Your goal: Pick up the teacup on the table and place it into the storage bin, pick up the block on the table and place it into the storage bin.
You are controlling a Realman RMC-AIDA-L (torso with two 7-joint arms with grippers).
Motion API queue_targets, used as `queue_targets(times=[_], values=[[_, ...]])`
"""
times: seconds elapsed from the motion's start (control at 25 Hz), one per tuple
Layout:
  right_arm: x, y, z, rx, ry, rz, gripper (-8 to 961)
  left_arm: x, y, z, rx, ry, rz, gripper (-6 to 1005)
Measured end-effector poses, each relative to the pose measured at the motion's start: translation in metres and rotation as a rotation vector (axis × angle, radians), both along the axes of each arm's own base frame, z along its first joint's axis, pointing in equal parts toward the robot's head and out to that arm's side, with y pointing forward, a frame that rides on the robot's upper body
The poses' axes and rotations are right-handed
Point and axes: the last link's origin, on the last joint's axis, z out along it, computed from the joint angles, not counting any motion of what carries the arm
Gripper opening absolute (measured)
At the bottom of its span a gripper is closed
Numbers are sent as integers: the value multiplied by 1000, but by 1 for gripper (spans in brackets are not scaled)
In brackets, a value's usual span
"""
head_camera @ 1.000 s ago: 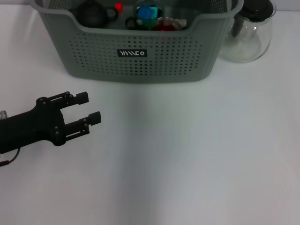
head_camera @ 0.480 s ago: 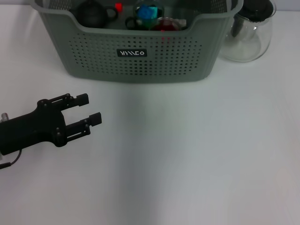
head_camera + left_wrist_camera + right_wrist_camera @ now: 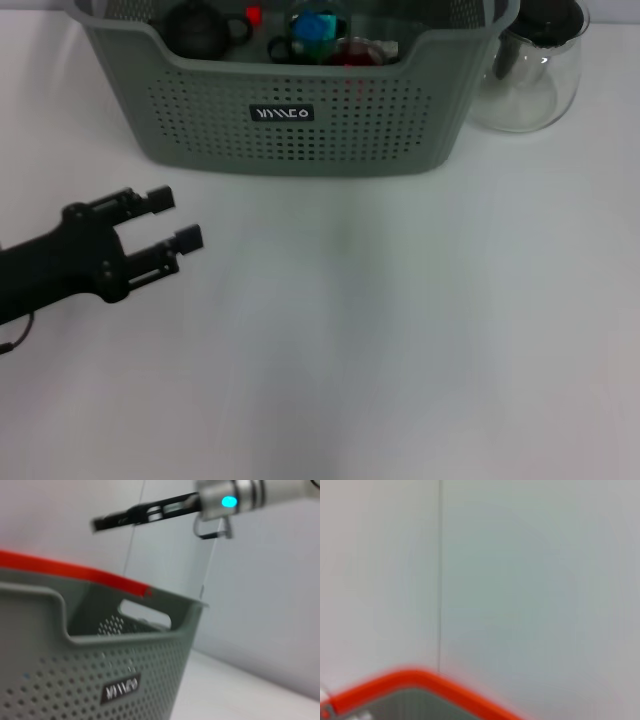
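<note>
Looking down from the head camera, the storage bin (image 3: 300,110) takes up the top middle of the frame, sitting on the white desk (image 3: 420,330), with its black label (image 3: 281,113) facing us. Inside there's a dark teapot-looking thing (image 3: 200,30) at the upper left, a small red bit (image 3: 253,14) next to it, something blue (image 3: 315,25) in the middle and a reddish object (image 3: 352,50) just right of that. I honestly can't tell which of these is the teacup or the block, since the bin's front wall and the frame's top edge cut them off. A clear glass pitcher (image 3: 525,85) with a dark lid stands just right of the bin, its top cropped too.

The left gripper (image 3: 175,220) comes in from the left edge, at mid height, well below and left of the bin. Its jaws are spread apart with nothing between them, over bare desk. The right arm doesn't show here at all.

Left wrist view: the bin's perforated wall (image 3: 100,680) fills the lower left, label (image 3: 120,689) included, with an orange-red strip (image 3: 75,572) along the far rim. Up top a silver arm with a cyan light (image 3: 229,501) ends in a dark gripper part, too blurry to read.

Right wrist view: mostly blank wall, with a curved orange rim (image 3: 420,680) at the bottom left. No jaws visible.
</note>
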Motion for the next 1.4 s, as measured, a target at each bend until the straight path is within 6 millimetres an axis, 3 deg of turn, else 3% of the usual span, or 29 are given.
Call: queue_targets(times=[0.16,0.32,0.44,0.6,0.8,0.92,1.08,1.4], values=[[36,-51,29,-13,201,145,607,-2,-3,9,40,-30,5,658],[86,-113,30,-123,327,354,637,-1,1,15,27,-31,2,657],[127,-146,32,-156,433,438,638,5,12,18,-31,-32,-2,657],[180,-178,19,-226,464,437,680,12,24,18,-106,25,-40,667],[231,-210,-21,-313,363,388,760,14,23,4,-116,124,-144,667],[239,-222,-41,-340,322,391,813,18,22,-10,-162,166,-196,666],[236,-228,-61,-433,285,400,882,31,25,-32,-239,194,-259,667],[231,-226,-69,-466,290,410,927,37,22,-43,-271,186,-279,668]])
